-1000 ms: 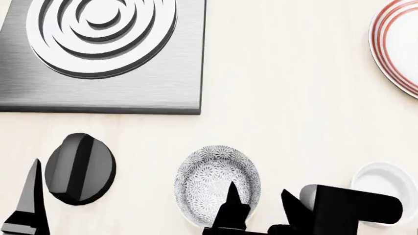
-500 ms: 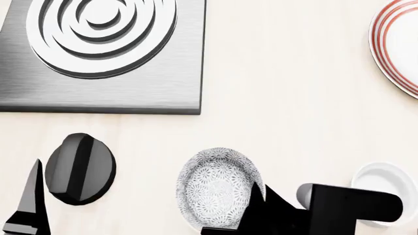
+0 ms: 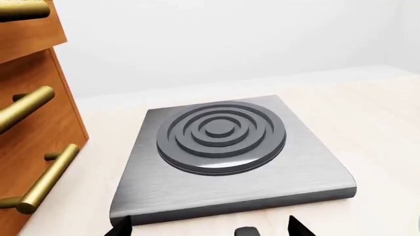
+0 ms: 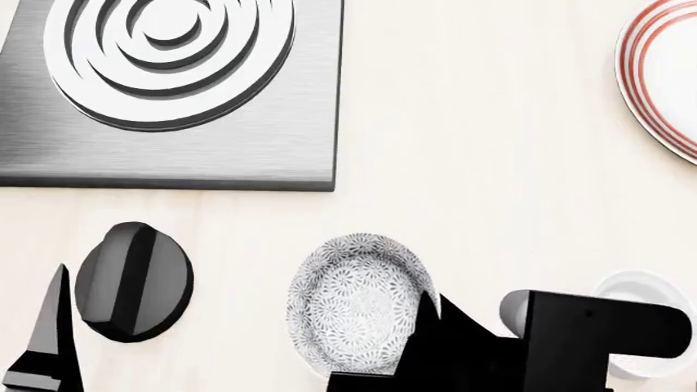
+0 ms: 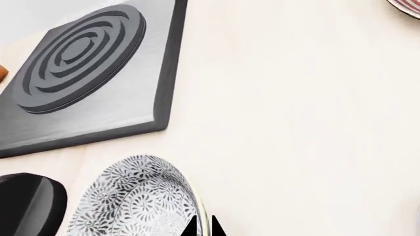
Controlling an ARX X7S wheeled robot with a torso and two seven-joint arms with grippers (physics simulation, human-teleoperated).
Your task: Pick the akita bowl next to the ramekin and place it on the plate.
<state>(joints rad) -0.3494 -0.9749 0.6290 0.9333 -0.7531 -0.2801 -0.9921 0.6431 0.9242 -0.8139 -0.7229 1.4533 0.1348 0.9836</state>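
Akita bowl (image 4: 357,302), small, deep, round, with dense grey-and-white flower pattern inside and out, sits near the close edge of the pale wood-grain table (image 4: 490,163), tilted so its opening faces up and away from the robot. Right pincer (image 4: 427,314), black, is at the bowl's rim on the side toward the ramekin; in the right wrist view two dark finger tips (image 5: 196,227) stand close together across the rim edge, so the pincer reads as nearly closed and pinching the rim of the bowl. The tilt suggests the bowl is part-lifted, though I cannot confirm its foot is off the table. Ramekin (image 4: 654,314), plain glossy white cup, sits just beside the bowl, largely behind the black right arm. Plate (image 4: 659,73), wide, white, with thin red rings, lies well apart at the far right, cut off by the frame. Step judged: grasp made, lift starting. Next move calls for raising the bowl clear, carrying it away from the robot and right toward the plate, keeping the rim pinch from slipping. Left pincer (image 4: 44,343) hangs idle near the left edge; its tips look spread in the left wrist view, holding nothing. Other items: brushed-metal square slab with raised concentric rings (image 4: 163,90); a black oval object (image 4: 133,282), identity unclear; wooden drawers with brass handles (image 3: 33,123). Bowl's foot and contact point are hidden.
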